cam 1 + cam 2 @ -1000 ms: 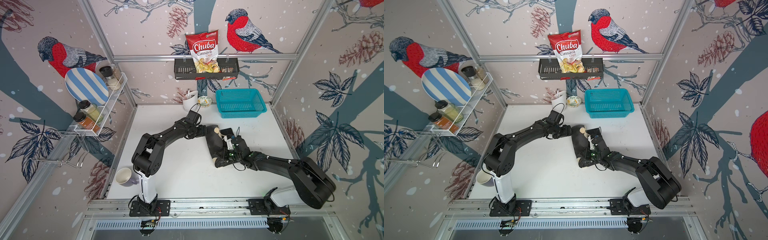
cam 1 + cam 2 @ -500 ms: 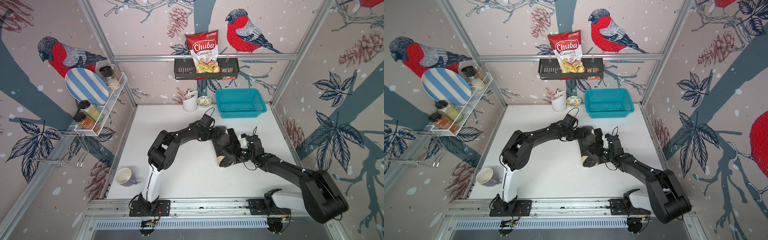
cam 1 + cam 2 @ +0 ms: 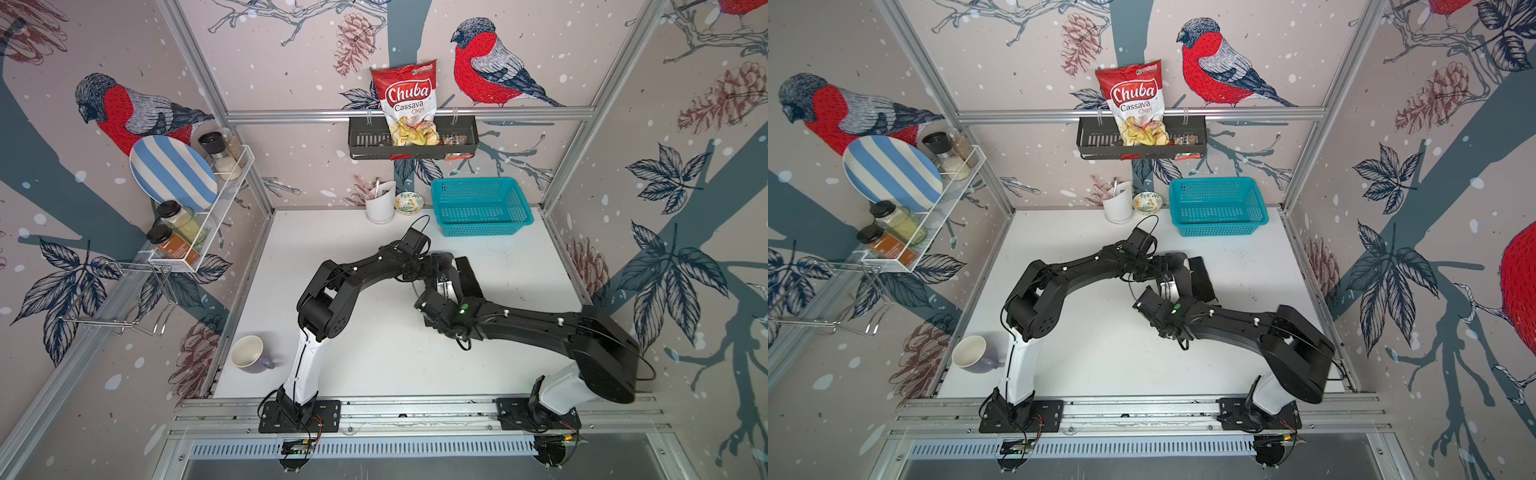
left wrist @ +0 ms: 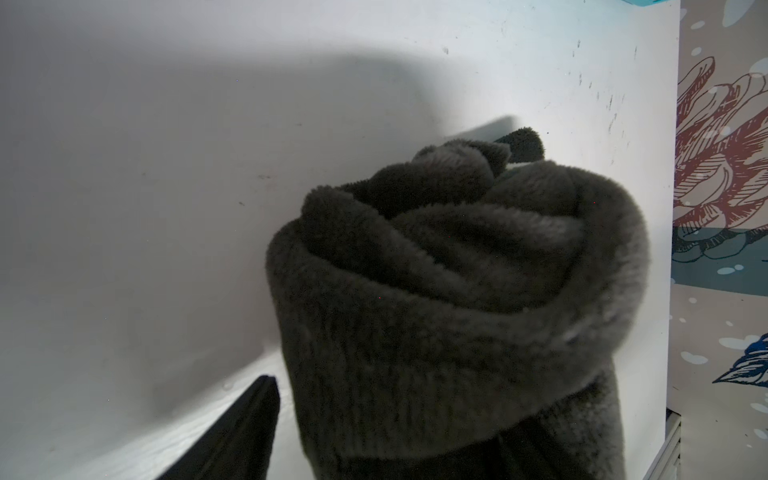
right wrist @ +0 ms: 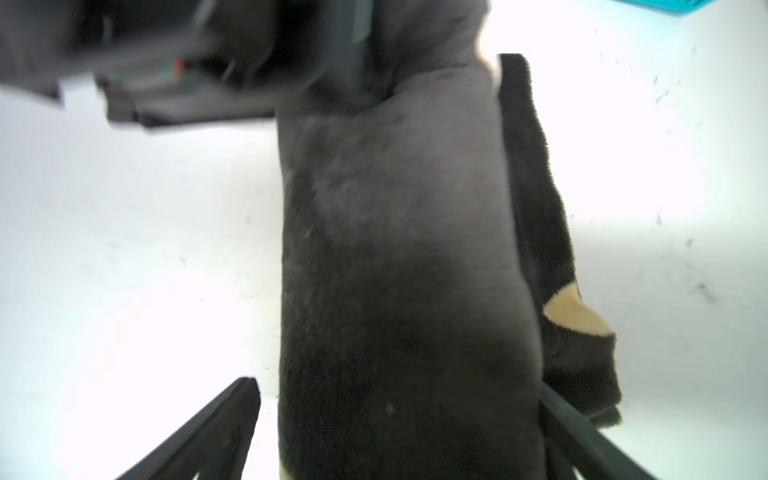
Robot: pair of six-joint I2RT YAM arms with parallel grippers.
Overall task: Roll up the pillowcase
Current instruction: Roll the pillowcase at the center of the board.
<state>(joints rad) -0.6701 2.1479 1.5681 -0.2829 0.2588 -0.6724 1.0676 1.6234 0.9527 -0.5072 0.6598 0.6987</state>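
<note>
White tabletop [image 3: 374, 365] open frontward; left gripper [image 3: 442, 268], right gripper [image 5: 397, 386] straddle rolled black plush pillowcase [image 4: 449, 291], fingers apart; left wrist alone shows spiral end.

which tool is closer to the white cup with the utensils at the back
Left. The left tool is at the far end of the rolled pillowcase, toward the white cup. The right tool is at the roll's near end, farther forward from the cup.

There are 1 pillowcase [image 3: 469, 276], 1 basket [image 3: 482, 227], 1 mug [image 3: 248, 352], 1 plate [image 3: 170, 174].
</note>
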